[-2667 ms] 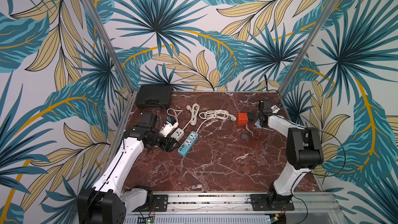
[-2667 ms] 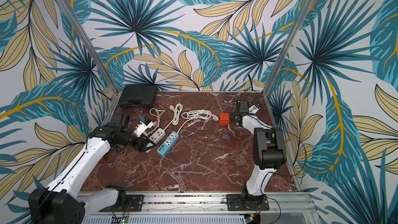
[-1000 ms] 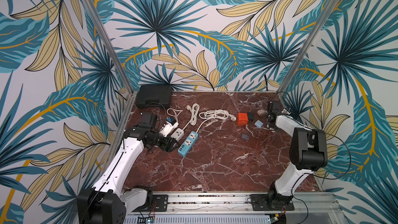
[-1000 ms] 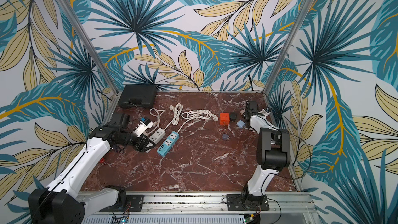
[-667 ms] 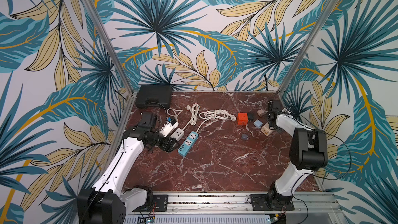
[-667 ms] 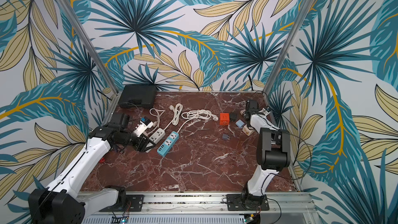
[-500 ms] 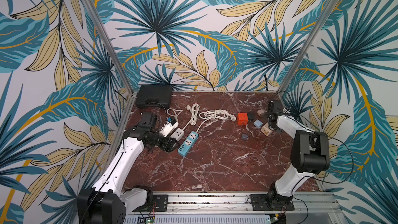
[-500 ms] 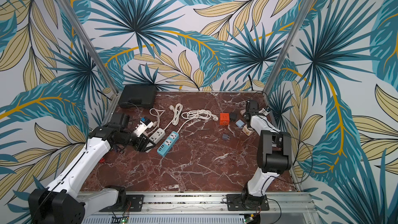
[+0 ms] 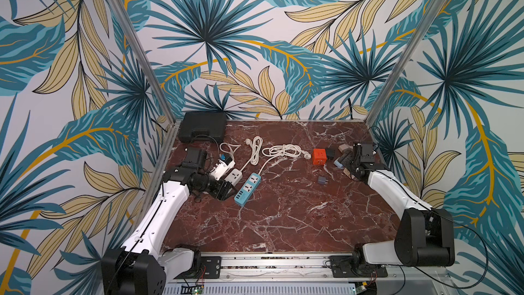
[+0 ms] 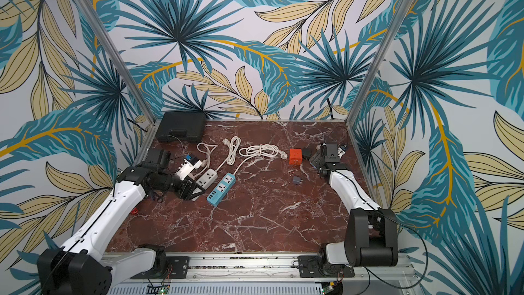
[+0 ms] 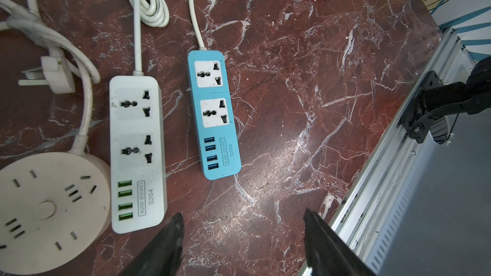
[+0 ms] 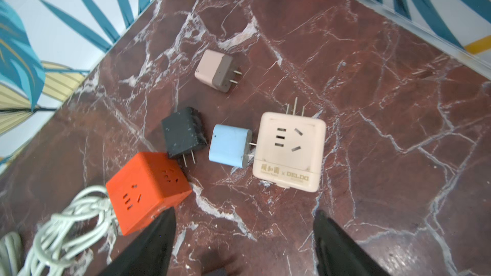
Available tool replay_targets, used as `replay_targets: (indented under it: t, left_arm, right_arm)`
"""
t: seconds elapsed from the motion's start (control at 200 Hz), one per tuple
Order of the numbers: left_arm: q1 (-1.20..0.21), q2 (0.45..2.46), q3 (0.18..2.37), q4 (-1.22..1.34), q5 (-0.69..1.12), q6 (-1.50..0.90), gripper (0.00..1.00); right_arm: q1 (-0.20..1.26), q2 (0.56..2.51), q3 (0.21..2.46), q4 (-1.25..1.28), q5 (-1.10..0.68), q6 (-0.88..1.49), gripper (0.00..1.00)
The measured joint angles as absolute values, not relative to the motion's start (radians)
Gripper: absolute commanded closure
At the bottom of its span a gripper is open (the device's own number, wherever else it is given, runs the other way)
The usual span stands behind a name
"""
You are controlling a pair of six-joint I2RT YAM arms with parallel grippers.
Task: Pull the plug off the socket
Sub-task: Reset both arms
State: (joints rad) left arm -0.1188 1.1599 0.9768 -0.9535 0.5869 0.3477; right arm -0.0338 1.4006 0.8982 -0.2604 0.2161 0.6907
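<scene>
Of the two hands, we meet the right hand [image 12: 244, 215] in its wrist view with jaws standing wide and nothing between them, poised above the bench [image 12: 372, 88], a red-brown marbled slab. Beyond its fingertips lies the blue plug [image 12: 229, 146], on its side, its prongs reaching into a side face of the pale cube socket [image 12: 289, 151]. A short length of bare prong shows between the two bodies, so we read the plug as joined to the socket but not pressed flush. Just beside the blue plug rests a black plug [image 12: 183, 132], its prongs close to an orange cube socket [image 12: 148, 191]. A pink plug [image 12: 215, 71] lies apart, nearer the wall. One fingertip overlaps the orange cube's corner in this view; we cannot tell whether they touch. A coil of white cable [image 12: 61, 232] sits next to that cube.

The left hand [image 11: 243, 215] is likewise wide and empty, hovering over bare marble. Ahead of it we find a white power strip [image 11: 136, 152], a blue power strip [image 11: 214, 115] and a round socket [image 11: 50, 208], side by side. In both top views this group lies toward the robot's left side of the bench, well apart from the right hand near the far right corner.
</scene>
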Motion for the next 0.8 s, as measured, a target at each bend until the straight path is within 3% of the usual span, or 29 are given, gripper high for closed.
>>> replay_targets:
  t: [0.265,0.801]
  left_arm:
    - [-0.119,1.160,0.976,-0.953,0.586,0.347,0.27]
    - [-0.119,1.155,0.970,-0.949,0.584,0.347,0.27]
  right_arm:
    - [-0.035,1.487,0.875,-0.176,0.133,0.706,0.17]
    - [-0.146,1.602,0.928,-0.103,0.216,0.748,0.13]
